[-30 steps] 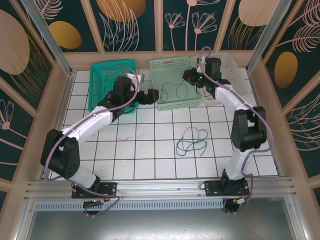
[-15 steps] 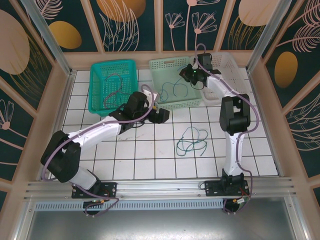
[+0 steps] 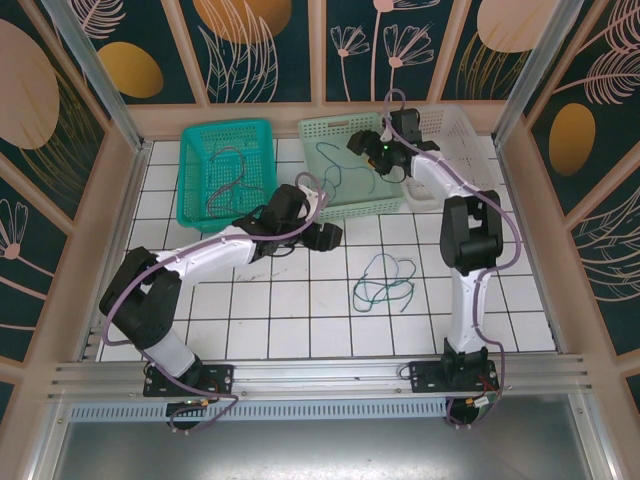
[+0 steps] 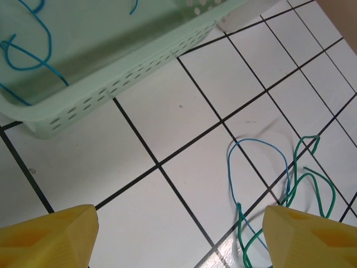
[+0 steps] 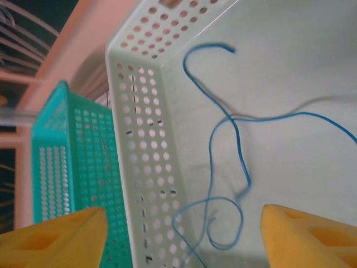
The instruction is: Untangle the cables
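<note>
a pink cable (image 3: 232, 180) lies in the far-left teal basket (image 3: 186, 190). the left gripper (image 4: 178, 234), jaws spread wide and empty, hovers near the green-blue tangle (image 3: 385, 280) on the tiles (image 3: 300, 300). the right gripper (image 5: 179, 223), likewise spread and empty, hangs over a blue cable (image 5: 241, 156) in the pale basket (image 3: 350, 208).

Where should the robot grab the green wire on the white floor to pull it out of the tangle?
Probably the green wire at its outer loop, on the side away from the pale basket, where it lies alone, clear of the blue wire. It lies flat on the tiles, so come straight down from above, jaws set across the strand.
</note>
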